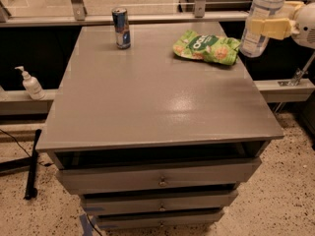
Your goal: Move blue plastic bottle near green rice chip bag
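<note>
The blue plastic bottle (262,18), clear with a pale label, hangs tilted at the top right, just off the table's right back corner. My gripper (268,26) comes in from the right edge with pale yellow fingers (266,28) shut around the bottle's middle. The bottle's cap is cut off by the top edge. The green rice chip bag (206,47) lies flat on the grey table (157,102) near its back right, just left of and below the bottle.
A slim blue-silver drink can (121,27) stands at the back left of the table. A small white pump bottle (30,84) stands on a ledge at the left. Drawers (157,178) sit under the tabletop. A rail and posts run behind.
</note>
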Robot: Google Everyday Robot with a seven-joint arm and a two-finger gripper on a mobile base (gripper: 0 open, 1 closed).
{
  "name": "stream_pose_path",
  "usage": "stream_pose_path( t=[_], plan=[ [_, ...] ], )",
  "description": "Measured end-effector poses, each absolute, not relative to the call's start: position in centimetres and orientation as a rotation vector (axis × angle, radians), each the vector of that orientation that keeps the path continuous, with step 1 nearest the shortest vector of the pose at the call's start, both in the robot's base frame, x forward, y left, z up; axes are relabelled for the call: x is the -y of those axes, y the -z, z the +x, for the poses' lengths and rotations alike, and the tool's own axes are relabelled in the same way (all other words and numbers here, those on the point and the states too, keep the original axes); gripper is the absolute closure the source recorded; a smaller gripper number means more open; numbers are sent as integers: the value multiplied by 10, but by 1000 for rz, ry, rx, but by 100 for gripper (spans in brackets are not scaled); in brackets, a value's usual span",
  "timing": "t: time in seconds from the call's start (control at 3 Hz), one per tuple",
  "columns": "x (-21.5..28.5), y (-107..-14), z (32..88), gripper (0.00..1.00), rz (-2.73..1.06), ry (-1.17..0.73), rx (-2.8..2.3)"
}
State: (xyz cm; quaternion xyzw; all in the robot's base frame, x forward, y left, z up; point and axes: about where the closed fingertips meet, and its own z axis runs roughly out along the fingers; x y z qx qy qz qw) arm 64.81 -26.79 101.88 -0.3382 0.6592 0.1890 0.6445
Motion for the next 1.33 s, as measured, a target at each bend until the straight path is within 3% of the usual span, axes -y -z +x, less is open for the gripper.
stream_pose_path(
  t=[1.33],
  plan=[
    [260, -946, 668, 100, -735, -506, -1509]
  ],
)
